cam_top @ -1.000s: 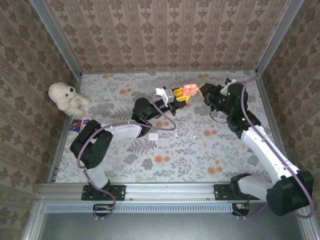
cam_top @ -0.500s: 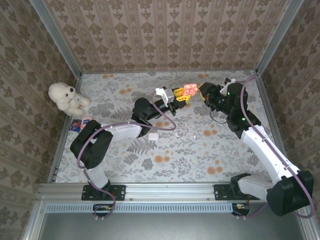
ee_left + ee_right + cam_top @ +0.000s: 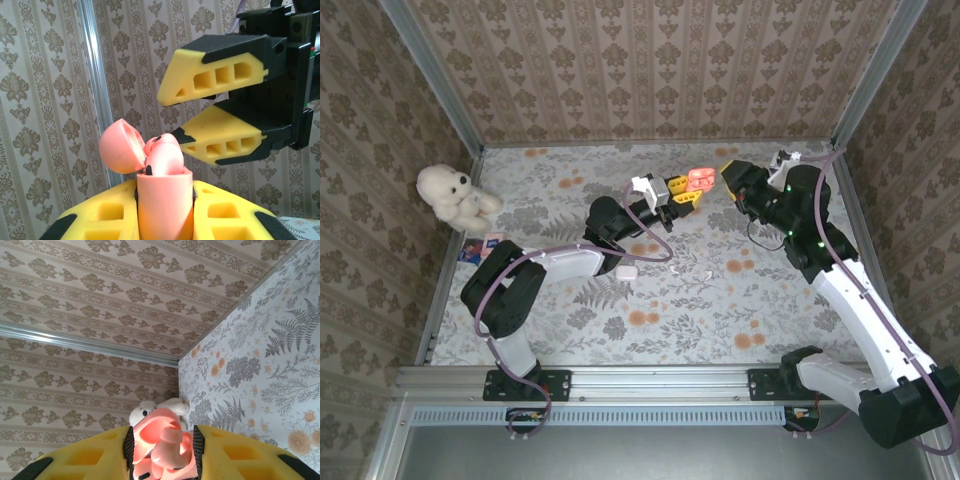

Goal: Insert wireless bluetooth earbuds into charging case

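**Above the flower-patterned desk (image 3: 620, 330), a small coral-pink rounded charging case (image 3: 700, 179) held up, lid open**

Seen from the overhead camera, the left jaws grip the case over the far middle of the desk. The right jaws sit just beside it, on its right. A small white rounded case (image 3: 627, 269) lies on the desk near the left arm (image 3: 560, 262). A cream teddy bear (image 3: 453, 193) sits at the far left edge.

Seen from the left wrist camera, the left jaws' yellow fingers (image 3: 200, 210) clamp the case (image 3: 165, 200) upright, its lid flipped back. Coral-pink earbuds (image 3: 162, 152) sit in its top. The right jaws stand parted with nothing between them. Their lower fingertip is close to the buds; whether it touches cannot be told.

Seen from the right wrist camera, the open case (image 3: 162, 445) and its buds (image 3: 170, 452) show between the right jaws' yellow fingers (image 3: 85, 457), with the bear (image 3: 150, 412) behind.
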